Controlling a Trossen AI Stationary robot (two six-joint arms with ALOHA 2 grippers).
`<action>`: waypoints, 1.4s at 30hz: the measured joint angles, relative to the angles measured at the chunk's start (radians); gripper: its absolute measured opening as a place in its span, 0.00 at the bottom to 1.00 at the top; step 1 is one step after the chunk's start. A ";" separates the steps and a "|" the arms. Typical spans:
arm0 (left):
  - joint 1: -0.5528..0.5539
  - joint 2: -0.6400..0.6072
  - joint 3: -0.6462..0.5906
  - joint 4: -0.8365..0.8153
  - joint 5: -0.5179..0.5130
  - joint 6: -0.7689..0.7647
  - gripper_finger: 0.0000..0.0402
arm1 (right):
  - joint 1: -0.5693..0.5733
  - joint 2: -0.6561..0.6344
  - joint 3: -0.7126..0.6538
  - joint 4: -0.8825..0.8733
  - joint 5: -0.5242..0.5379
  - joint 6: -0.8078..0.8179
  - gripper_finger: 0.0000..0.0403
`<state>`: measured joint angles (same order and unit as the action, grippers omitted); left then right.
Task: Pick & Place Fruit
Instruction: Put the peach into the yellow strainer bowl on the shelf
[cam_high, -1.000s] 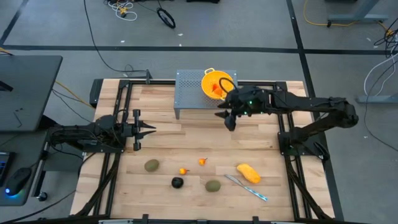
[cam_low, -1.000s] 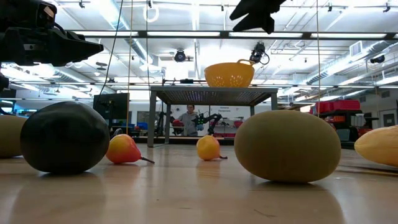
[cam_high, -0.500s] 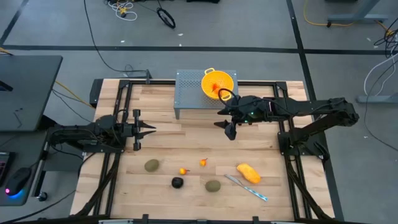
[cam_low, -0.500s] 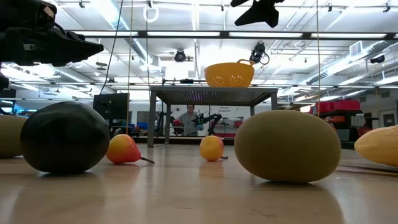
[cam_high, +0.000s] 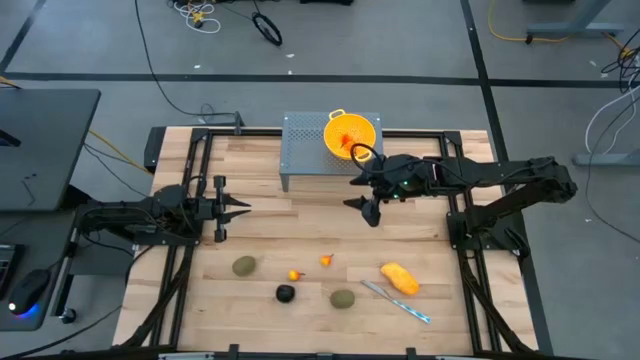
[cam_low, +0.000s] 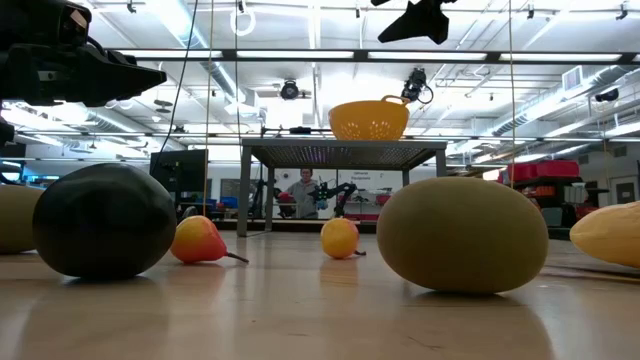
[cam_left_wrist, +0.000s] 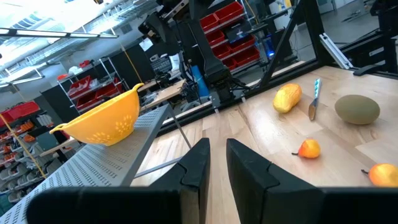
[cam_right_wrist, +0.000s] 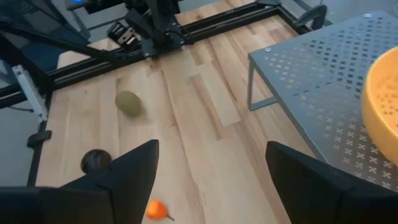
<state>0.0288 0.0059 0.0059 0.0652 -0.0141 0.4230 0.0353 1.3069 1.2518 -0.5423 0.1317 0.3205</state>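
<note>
The worktop (cam_high: 260, 215) carries a perforated metal stand (cam_high: 305, 150) at its far edge, and the yellow colander (cam_high: 350, 132) on it already holds orange pieces, so it reads as the drop place. The right tool (cam_high: 366, 203) hangs just in front of the stand, jaws wide and empty, probably free for another pick. The left tool (cam_high: 232, 208) waits near the left edge, fingers almost closed, holding nothing. Along the near edge lie the fruit: the yellow-orange oblong (cam_high: 399, 277) with its long axis running diagonally toward the near right corner beside the knife (cam_high: 396, 301), two green ovals (cam_high: 244, 266) (cam_high: 343, 298), the dark ball (cam_high: 285, 293), and two tiny orange pieces (cam_high: 294, 275) (cam_high: 326, 260).
</note>
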 joint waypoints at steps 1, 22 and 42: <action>0.000 0.000 0.000 0.000 0.000 0.000 0.16 | 0.000 0.001 0.000 0.000 -0.011 -0.007 0.76; 0.000 0.000 0.000 0.000 0.000 0.000 0.16 | 0.011 0.068 0.000 0.003 -0.081 -0.044 0.76; 0.000 0.000 0.000 0.008 -0.134 0.053 0.16 | 0.012 0.068 0.000 -0.040 -0.081 -0.038 0.73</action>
<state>0.0284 0.0060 0.0060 0.0731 -0.1478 0.4757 0.0475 1.3746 1.2518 -0.5827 0.0505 0.2821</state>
